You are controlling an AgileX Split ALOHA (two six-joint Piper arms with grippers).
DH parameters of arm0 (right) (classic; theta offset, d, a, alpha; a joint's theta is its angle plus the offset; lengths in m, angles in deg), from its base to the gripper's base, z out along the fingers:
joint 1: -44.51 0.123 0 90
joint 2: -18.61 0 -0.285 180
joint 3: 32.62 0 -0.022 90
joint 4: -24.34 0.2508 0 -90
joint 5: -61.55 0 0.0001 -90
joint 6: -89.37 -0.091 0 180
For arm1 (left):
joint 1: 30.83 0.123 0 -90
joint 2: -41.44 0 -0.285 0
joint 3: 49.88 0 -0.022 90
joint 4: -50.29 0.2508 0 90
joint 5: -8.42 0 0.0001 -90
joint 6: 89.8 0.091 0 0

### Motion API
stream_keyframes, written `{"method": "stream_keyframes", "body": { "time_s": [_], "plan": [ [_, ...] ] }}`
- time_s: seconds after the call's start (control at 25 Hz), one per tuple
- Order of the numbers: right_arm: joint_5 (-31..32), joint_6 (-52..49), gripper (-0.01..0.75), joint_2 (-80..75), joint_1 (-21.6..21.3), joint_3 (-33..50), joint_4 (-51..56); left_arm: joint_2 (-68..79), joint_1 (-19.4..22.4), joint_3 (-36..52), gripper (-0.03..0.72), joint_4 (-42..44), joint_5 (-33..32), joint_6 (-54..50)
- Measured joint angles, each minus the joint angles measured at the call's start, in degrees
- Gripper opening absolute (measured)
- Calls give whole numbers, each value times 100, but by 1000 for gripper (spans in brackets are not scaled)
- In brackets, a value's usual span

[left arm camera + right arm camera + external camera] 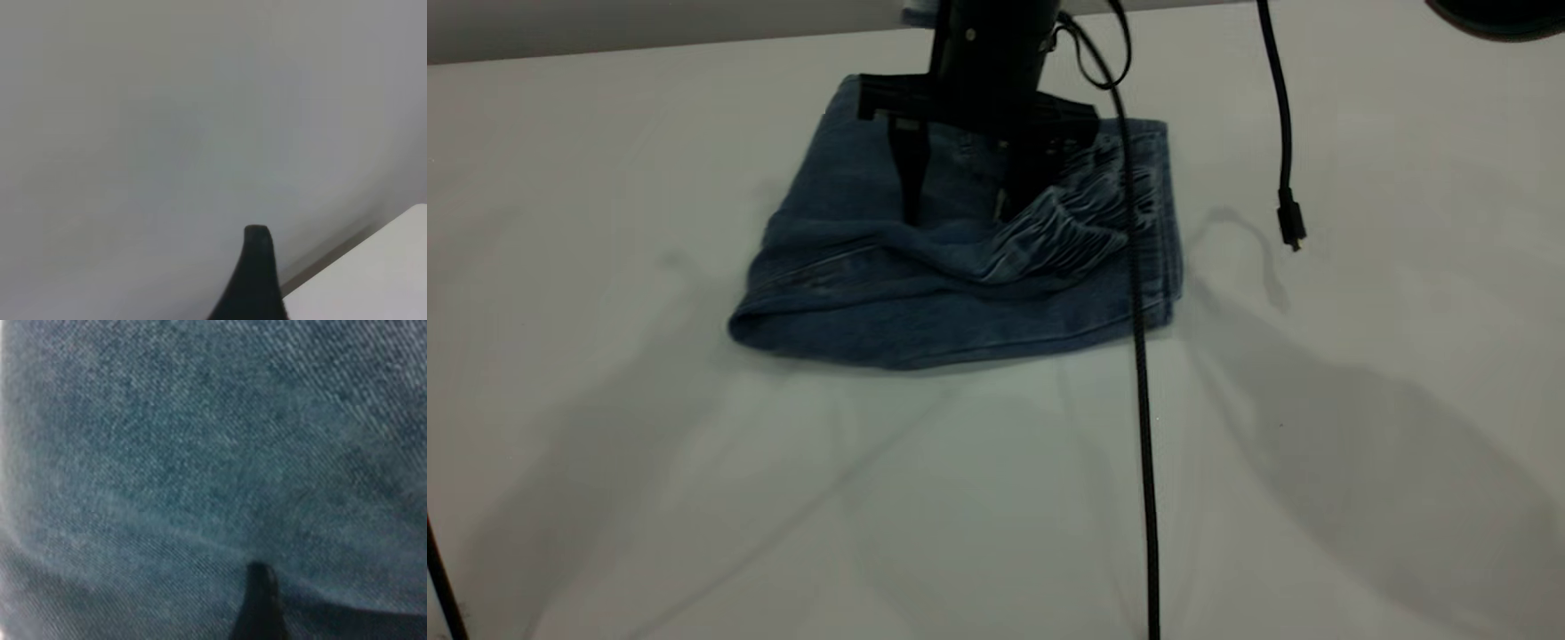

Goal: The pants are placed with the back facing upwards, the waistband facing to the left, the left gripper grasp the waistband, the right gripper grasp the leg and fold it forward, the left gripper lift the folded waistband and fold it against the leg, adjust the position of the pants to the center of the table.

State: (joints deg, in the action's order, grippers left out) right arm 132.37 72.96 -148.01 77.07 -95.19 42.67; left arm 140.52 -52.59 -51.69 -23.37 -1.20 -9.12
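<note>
The right arm reached in from the far edge of the desk (605,498) and hung straight down over the folded pants (951,293), its black body blocking part of the denim behind it. The right pincer (960,209) stood wide open — one finger (910,178) came down on the cloth left of the middle, the other beside the bunched waistband (1067,231) — with both tips touching the top layer and nothing clamped between them. In the right wrist view, denim filled nearly everything, with one dark fingertip (260,600) close against it.

The pants lay folded into a compact bundle in the far middle part of the desk, the ruched waistband turned over on top toward the right side. A black cable (1143,400) ran across their right edge and forward over the desk.

The left pincer (253,280) was off the pants, and only one dark finger showed against a pale wall and a desk corner — I could not tell how far it was parted.
</note>
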Motion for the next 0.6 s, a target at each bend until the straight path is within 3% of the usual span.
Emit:
{"method": "stream_keyframes", "body": {
  "time_s": [0.6],
  "plan": [
    [-62, 778, 493, 1143, 6, 9, -284, 0, 0, 0, 581, 3, 8, 81]
  ]
}}
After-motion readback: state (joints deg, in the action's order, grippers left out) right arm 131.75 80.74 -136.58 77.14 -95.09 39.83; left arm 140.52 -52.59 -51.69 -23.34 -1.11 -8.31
